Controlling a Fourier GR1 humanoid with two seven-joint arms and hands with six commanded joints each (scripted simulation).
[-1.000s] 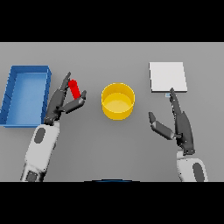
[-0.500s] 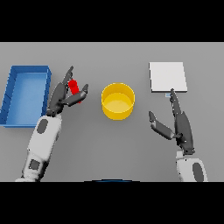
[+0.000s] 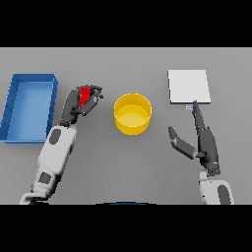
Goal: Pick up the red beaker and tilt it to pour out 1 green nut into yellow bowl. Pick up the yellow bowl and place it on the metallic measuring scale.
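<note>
Now my left hand (image 3: pixel 78 104) has its fingers curled round the red beaker (image 3: pixel 85 94), just closing its grip on it, with the yellow bowl (image 3: pixel 133 113) just to its right. My right hand (image 3: pixel 199 138) lies open with straight fingers, near the metallic scale (image 3: pixel 188 86) at far right. Bare table (image 3: pixel 133 162) separates bowl and scale, while the blue tray (image 3: pixel 29 106) borders my left arm.

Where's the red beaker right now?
In the head view the red beaker is left of centre, gripped in the left hand, between the blue tray and the yellow bowl.
</note>
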